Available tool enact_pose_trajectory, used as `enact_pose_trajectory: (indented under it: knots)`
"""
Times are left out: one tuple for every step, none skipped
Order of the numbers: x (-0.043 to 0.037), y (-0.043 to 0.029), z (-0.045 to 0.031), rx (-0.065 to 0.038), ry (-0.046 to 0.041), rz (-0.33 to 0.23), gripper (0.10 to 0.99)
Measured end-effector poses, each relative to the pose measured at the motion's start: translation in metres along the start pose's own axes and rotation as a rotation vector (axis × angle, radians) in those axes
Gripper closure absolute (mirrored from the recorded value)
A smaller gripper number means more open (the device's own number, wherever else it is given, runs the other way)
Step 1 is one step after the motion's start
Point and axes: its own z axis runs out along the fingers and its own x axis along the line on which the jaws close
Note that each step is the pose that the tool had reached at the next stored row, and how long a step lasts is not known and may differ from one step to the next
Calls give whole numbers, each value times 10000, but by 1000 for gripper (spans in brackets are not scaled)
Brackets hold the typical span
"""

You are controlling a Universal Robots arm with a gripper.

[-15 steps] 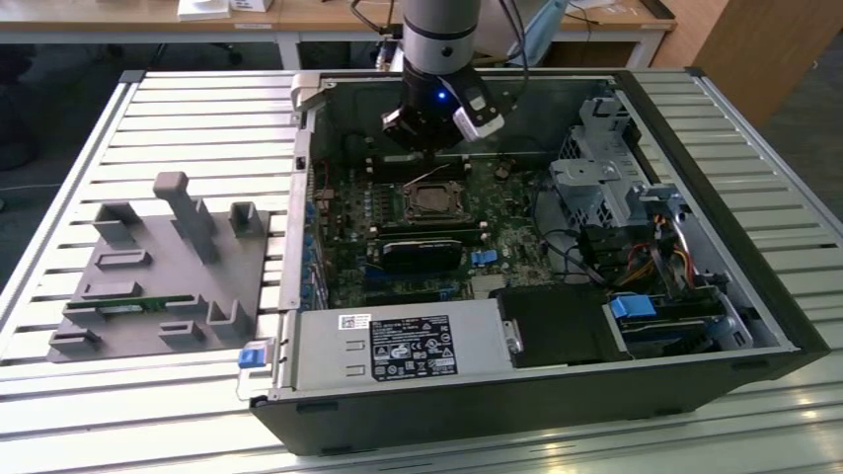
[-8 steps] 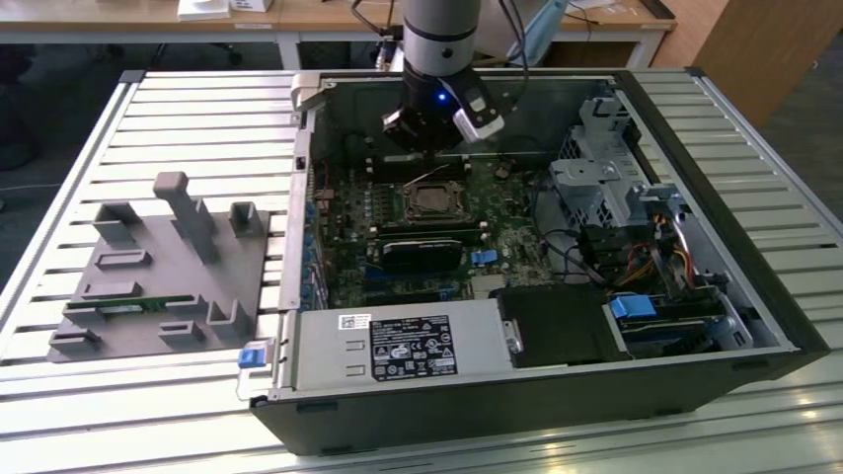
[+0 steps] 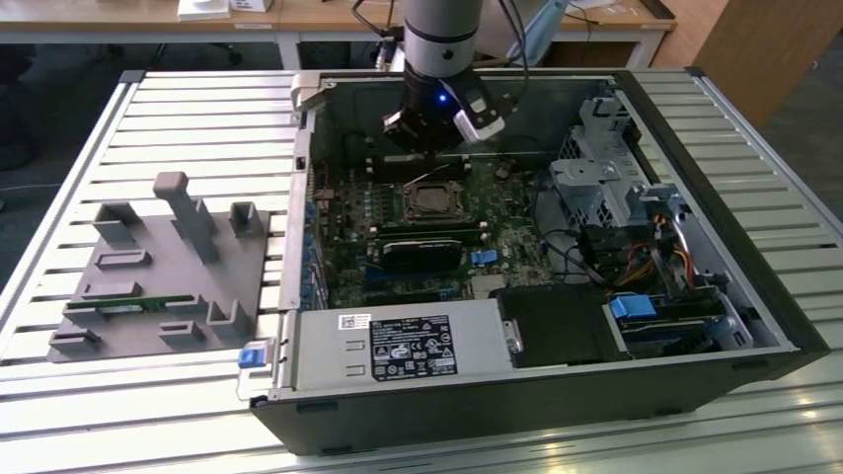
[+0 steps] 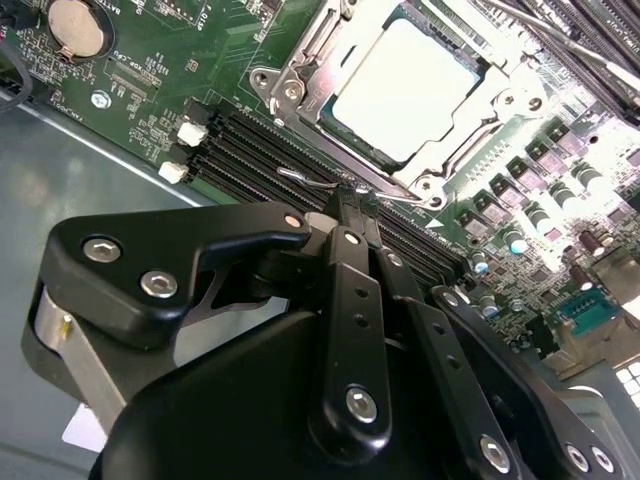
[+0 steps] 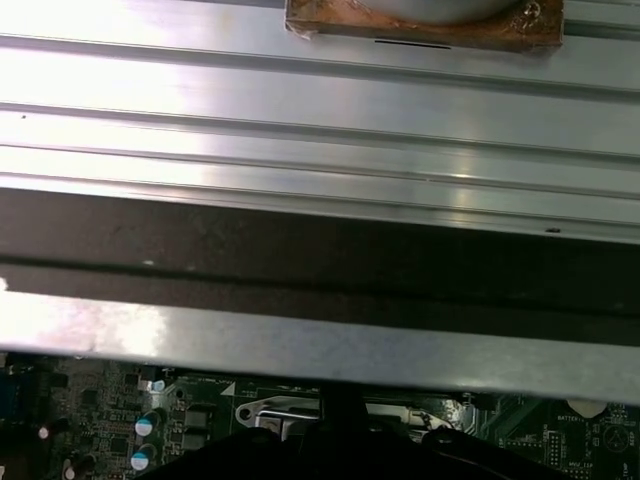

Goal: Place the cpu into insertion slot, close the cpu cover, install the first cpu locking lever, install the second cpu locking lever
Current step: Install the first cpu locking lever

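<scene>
In the second wrist view, the black gripper [image 4: 352, 198] fills the lower frame, its fingers pressed together on a thin wire lever [image 4: 312, 180] beside the socket. Just beyond, upper centre, the pale cpu [image 4: 408, 88] sits in the insertion slot [image 4: 300, 62] under the silvery cpu cover [image 4: 455, 150], on the green motherboard [image 4: 150, 60]

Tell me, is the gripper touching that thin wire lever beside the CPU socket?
Touching: in the second wrist view the gripper tips meet the wire lever with no gap.
</scene>
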Motion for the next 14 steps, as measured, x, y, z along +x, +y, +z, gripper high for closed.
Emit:
enact_pose_trajectory:
  knots:
    - [-2, 0, 2, -1, 0, 2, 980]
    - [-4, -1, 4, 0, -1, 4, 980]
    - [-6, -1, 5, -1, -2, 6, 980]
    - [-8, -1, 7, -1, -1, 7, 980]
    - [-10, -2, 9, 0, -1, 9, 980]
    - [-12, -2, 11, -1, -2, 10, 980]
    - [-14, -2, 13, -1, -2, 11, 980]
    - [-16, -2, 15, -1, -2, 13, 980]
    - [-18, -3, 16, 0, -2, 14, 980]
    - [-20, -3, 18, 0, -1, 15, 980]
    - [-22, -4, 20, 0, -2, 17, 980]
    - [-24, -4, 22, 0, -2, 19, 980]
    - [-27, -4, 24, 0, -2, 20, 980]
    - [-29, -5, 26, 0, -2, 22, 980]
